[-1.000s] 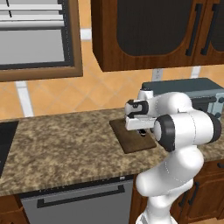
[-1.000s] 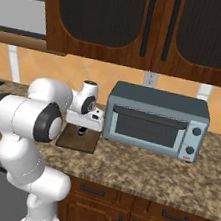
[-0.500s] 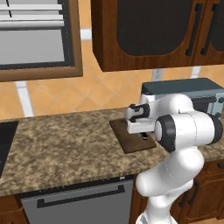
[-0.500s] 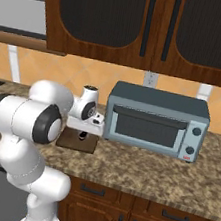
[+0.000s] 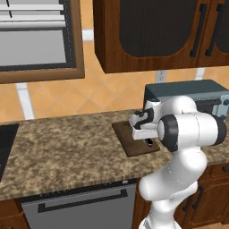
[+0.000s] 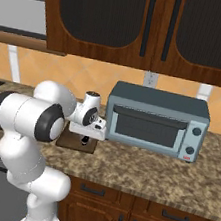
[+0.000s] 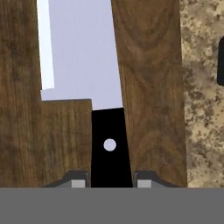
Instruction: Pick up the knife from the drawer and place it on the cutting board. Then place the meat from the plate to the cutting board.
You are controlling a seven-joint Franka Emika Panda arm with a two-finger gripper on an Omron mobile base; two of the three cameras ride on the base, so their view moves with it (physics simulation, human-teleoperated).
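Your gripper (image 7: pixel 111 181) is clamped on the black handle of the knife (image 7: pixel 94 83), which lies along the dark cutting board (image 7: pixel 148 78) below; whether the blade already touches the wood is hard to judge. If you release while it hangs above the board, it may bounce or slide toward the board's edge beside the speckled counter (image 7: pixel 203 109). Lifting away with the jaws closed would drag it off again. The toaster oven (image 6: pixel 156 121) stands just right of the board, door shut, contents unseen.
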